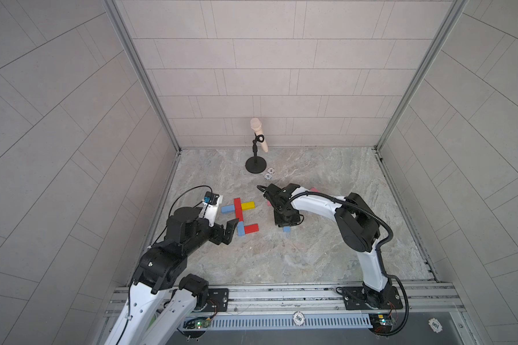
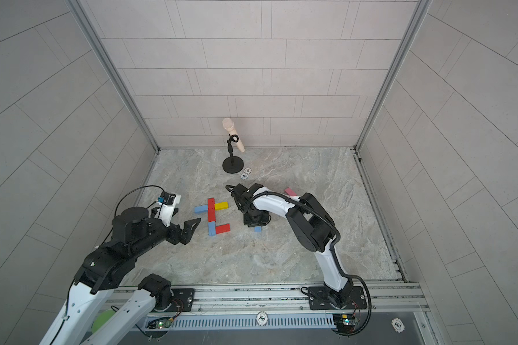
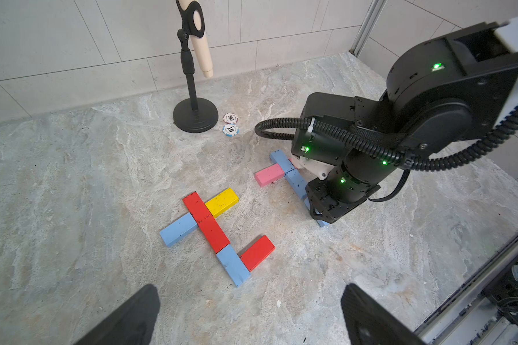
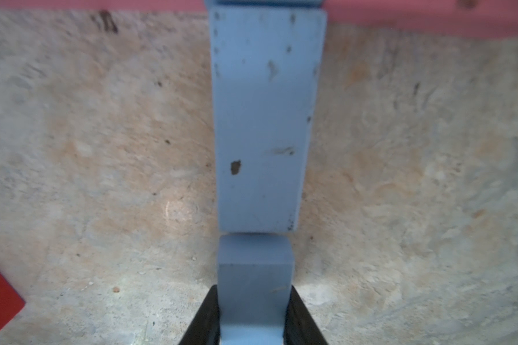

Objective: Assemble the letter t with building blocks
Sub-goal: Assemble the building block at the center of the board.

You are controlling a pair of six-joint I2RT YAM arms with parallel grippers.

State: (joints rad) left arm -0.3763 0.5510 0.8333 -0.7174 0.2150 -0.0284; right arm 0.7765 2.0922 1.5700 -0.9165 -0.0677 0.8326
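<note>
Blue block (image 4: 253, 268) clamped in R gripper (image 4: 253, 301), end-to-end w/ blue stem (image 4: 263, 119) meeting pink bar (image 4: 431, 18). L gripper (image 3: 250, 289) open, empty; red t (image 3: 205, 222) looks done.

The left arm (image 1: 174, 239) is held back and high, the left pincer (image 3: 250, 301) spread wide. The right arm (image 1: 311, 206) arches over, wrist turned straight down, the right pincer (image 4: 253, 316) clamped on a block (image 4: 254, 277) by its two sides
</note>
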